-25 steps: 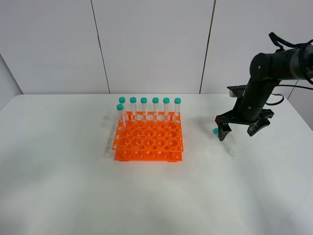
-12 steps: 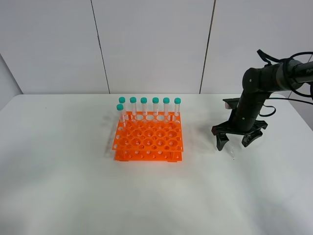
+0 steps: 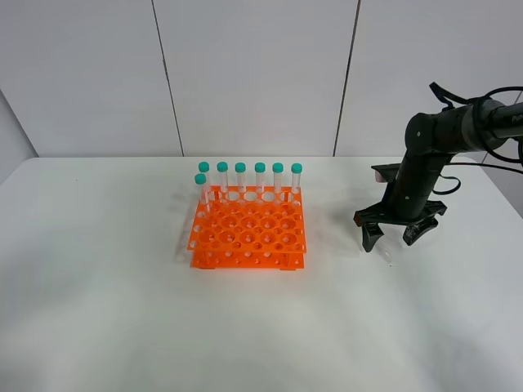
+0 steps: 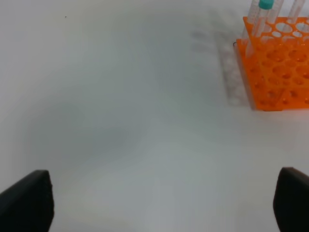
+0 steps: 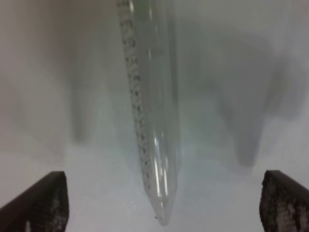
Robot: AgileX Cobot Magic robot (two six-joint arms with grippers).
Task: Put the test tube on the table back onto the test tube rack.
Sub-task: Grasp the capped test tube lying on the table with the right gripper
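The test tube [image 5: 152, 121] lies flat on the white table [image 3: 122, 286], clear, its pointed tip showing; its cap is out of view. In the high view only its tip end [image 3: 385, 254] shows, under my right gripper [image 3: 391, 237]. That gripper [image 5: 164, 203] is open and set down over the tube, one finger on each side, neither touching it. The orange test tube rack [image 3: 249, 233] stands to the left of it, with several teal-capped tubes [image 3: 259, 178] upright along its back row. My left gripper [image 4: 159, 203] is open over bare table, the rack [image 4: 277, 72] off to one side.
The right arm [image 3: 425, 155] and its cables reach in from the right edge. White wall panels rise behind the table's far edge. The left arm does not show in the high view.
My right gripper has come down and shifted slightly left over the tube, now hiding its teal cap. Its jaws have narrowed a little. The left gripper has stayed still.
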